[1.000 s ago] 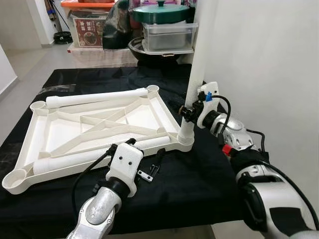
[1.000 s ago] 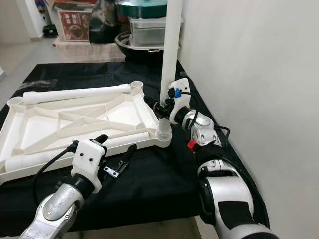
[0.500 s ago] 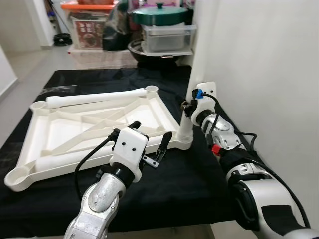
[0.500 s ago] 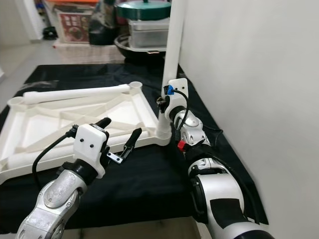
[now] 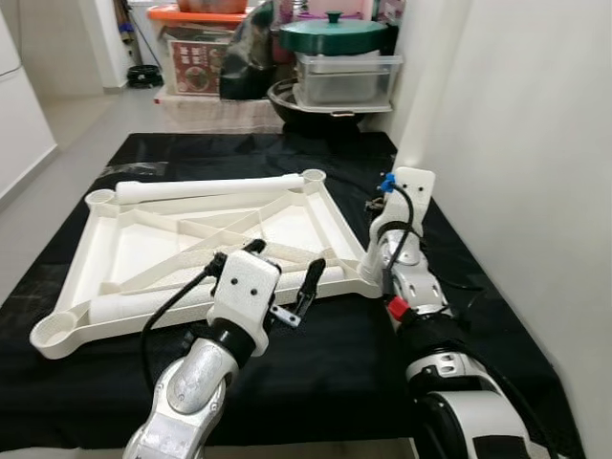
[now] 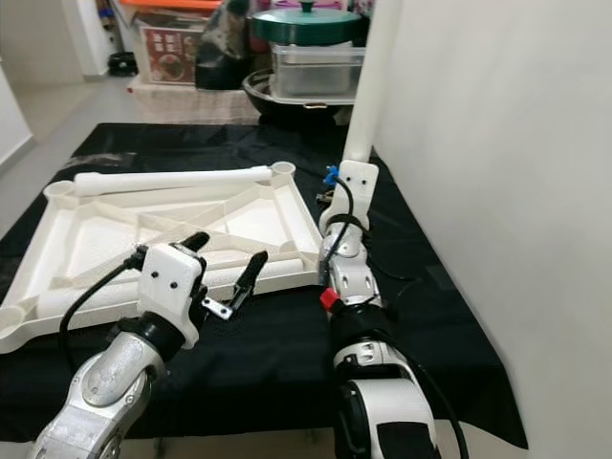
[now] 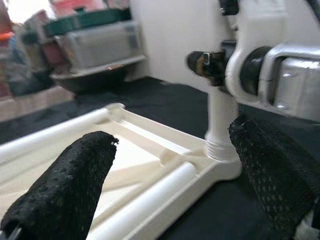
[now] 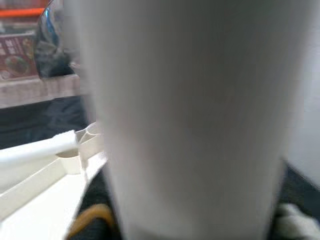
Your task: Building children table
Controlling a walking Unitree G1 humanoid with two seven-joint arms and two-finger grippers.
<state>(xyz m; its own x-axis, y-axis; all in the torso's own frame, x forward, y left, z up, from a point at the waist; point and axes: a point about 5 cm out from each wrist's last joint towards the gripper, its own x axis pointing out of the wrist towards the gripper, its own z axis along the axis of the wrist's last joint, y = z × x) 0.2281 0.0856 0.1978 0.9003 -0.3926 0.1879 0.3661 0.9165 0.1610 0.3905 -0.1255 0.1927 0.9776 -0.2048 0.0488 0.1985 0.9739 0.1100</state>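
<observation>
While the right gripper (image 6: pixel 337 206) is hidden behind the upright leg (image 6: pixel 370 86) — state cannot be told — the left gripper (image 5: pixel 284 273) is spread; leg judged light, stiff, slippery, best clamped low near the tabletop (image 5: pixel 134 251) socket

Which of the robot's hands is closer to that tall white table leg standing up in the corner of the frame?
Right. The right gripper is at the upright leg, near its base in the tabletop frame. The left gripper hovers open over the frame's near edge, apart from the leg.
</observation>
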